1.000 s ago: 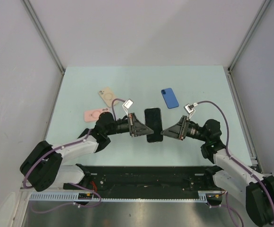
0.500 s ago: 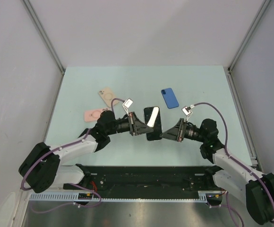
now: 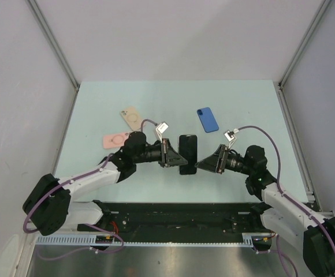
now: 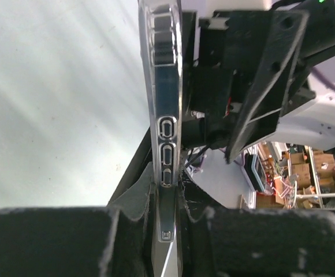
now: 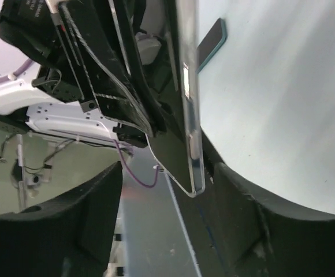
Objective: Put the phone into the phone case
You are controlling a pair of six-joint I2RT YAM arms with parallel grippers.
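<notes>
Black glossy phone [image 3: 187, 151] hangs toward the pale table's [image 3: 156, 98] near edge, clamped in the left gripper [image 3: 175, 156]. Right gripper [image 3: 198, 165] straddles its other edge, fingers apart.

The white-and-black left arm [image 3: 92, 178] and right arm [image 3: 284, 200] bend inward, wrists low, tools facing: left tool [image 3: 175, 154] clamped on a black slab phone [image 3: 187, 151], right tool [image 3: 202, 164] parted astride it.

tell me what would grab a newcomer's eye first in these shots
The black phone at mid-table stands out first. The left gripper pinches one edge of it, while the right gripper has its jaws open around the opposite side. Farther back on the table lie a pink case and a beige case to the left, and a blue case to the right.
</notes>
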